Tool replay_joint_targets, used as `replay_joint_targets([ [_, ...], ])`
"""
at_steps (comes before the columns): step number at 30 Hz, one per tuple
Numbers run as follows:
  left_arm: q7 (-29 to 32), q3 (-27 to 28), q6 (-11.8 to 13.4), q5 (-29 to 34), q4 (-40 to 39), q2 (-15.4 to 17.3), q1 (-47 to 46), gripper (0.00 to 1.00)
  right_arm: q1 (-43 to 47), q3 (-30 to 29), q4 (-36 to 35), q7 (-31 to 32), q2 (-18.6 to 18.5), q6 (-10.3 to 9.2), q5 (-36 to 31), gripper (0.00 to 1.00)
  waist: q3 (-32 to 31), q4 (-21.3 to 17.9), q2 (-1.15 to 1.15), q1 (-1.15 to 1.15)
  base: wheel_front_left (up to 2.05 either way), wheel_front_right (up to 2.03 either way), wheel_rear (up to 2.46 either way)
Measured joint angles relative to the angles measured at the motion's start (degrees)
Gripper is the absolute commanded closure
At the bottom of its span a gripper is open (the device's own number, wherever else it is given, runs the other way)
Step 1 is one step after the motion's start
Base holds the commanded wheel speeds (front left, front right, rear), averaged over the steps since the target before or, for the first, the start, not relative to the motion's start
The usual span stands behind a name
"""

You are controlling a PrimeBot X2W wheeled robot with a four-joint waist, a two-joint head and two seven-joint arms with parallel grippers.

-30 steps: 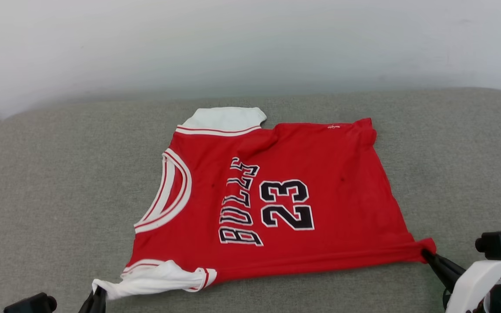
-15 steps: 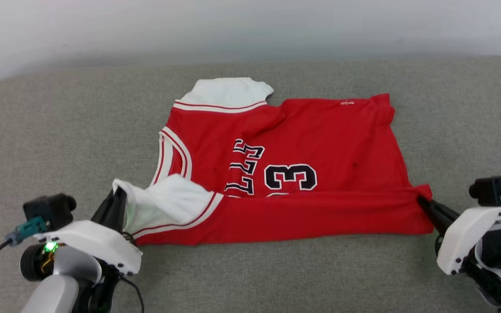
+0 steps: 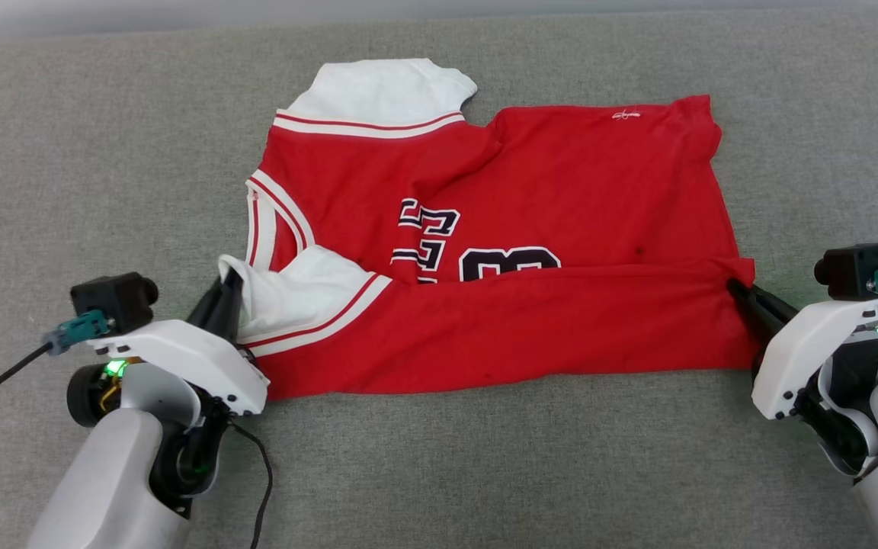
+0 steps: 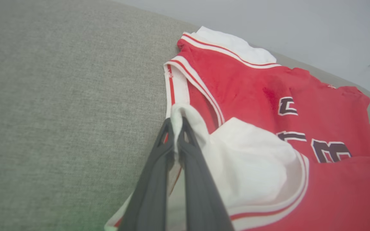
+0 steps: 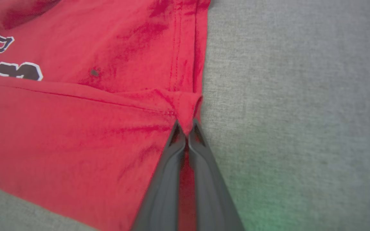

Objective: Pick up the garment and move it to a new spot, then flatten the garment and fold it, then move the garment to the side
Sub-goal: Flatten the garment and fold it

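The garment (image 3: 546,206), a red jersey with white sleeves and black lettering, lies on the grey cushion with its near edge lifted and folded over toward the far side, covering part of the number. My left gripper (image 3: 227,284) is shut on the near white sleeve (image 3: 294,293); the left wrist view shows that sleeve (image 4: 249,163) pinched at my left gripper (image 4: 175,120). My right gripper (image 3: 736,288) is shut on the garment's near hem corner; in the right wrist view the red cloth (image 5: 75,134) bunches at my right gripper (image 5: 186,125).
The grey fabric cushion (image 3: 104,152) spreads out on every side of the garment. A black cable (image 3: 260,473) hangs from my left arm near the front. A pale wall (image 4: 300,25) rises behind the cushion.
Both grippers have carried the garment's near edge up and away over its front, so the fold now hides most of the lettering. The head camera has tilted downward.
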Motion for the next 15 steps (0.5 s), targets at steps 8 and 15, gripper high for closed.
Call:
replay_joint_targets([
  [8, 0.76, -0.58, -2.94, -2.64, 7.8, -1.66, -1.8, 0.0, -0.47, 2.34, 2.98, -3.24, 0.81, 0.0, 1.25, 0.0, -0.85, -0.36, 0.0, 0.0, 0.0, 0.0, 0.0],
  [15, -0.54, 1.42, -3.03, -3.28, 9.48, 0.53, -1.7, 0.0, 3.12, 1.75, -0.35, -13.46, 0.63, -0.01, 1.04, 0.0, -5.21, -1.16, 0.0, 0.0, 0.0, 0.0, 0.0],
])
